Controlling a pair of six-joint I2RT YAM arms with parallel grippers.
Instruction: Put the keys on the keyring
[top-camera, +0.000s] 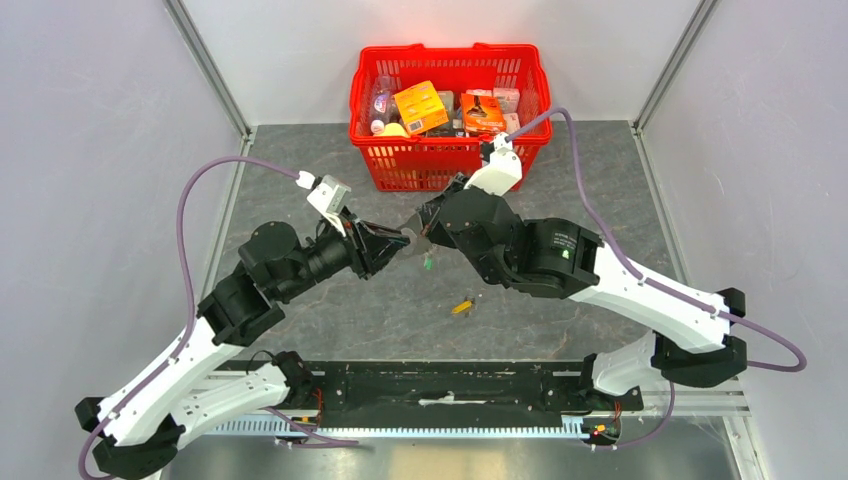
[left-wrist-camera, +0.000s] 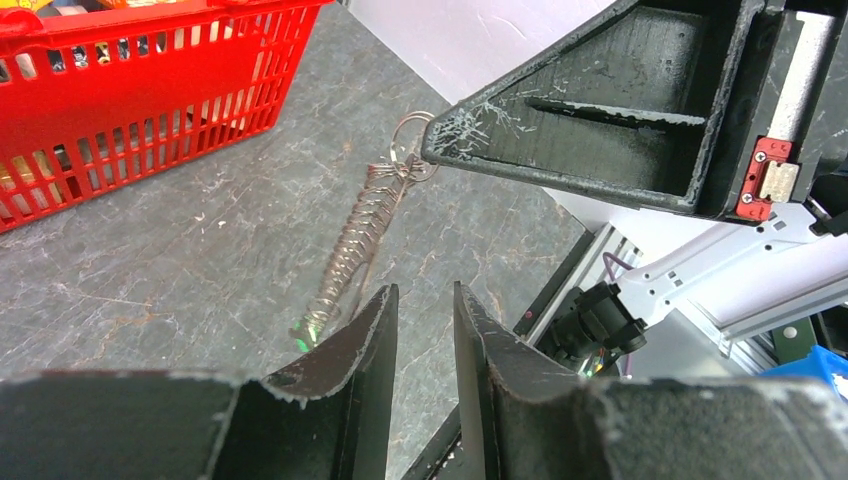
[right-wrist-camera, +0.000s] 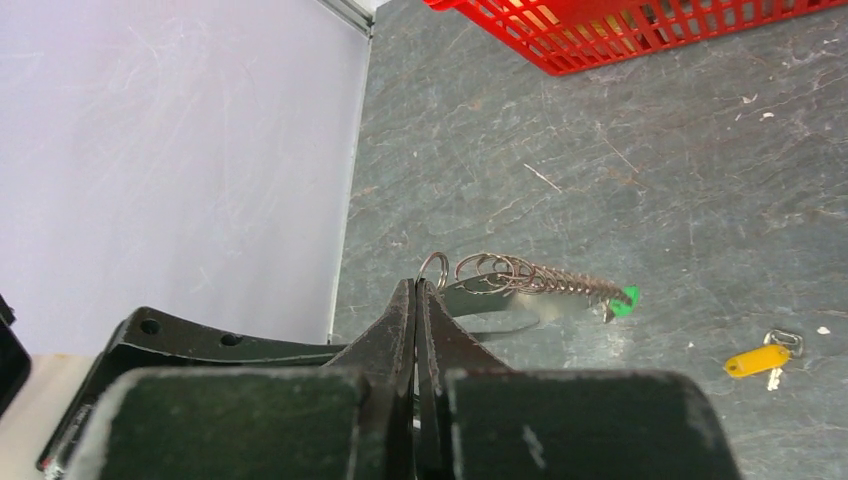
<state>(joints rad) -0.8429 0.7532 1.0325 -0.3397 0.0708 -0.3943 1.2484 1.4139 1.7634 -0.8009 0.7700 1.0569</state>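
Clenched on one end of the thin grey wire keyring with its coiled spring stretch: right fingers. At its other end, a tiny green-headed metal key, just beside partly closed, empty left fingers. On the grey desk, five o'clock from the ring seen overhead: tiny yellow-headed key.

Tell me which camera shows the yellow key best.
The right wrist view: the yellow key lies unobstructed on the table, its head and small ring distinct. The top external view shows it only as a tiny yellow speck. The left wrist view misses it.
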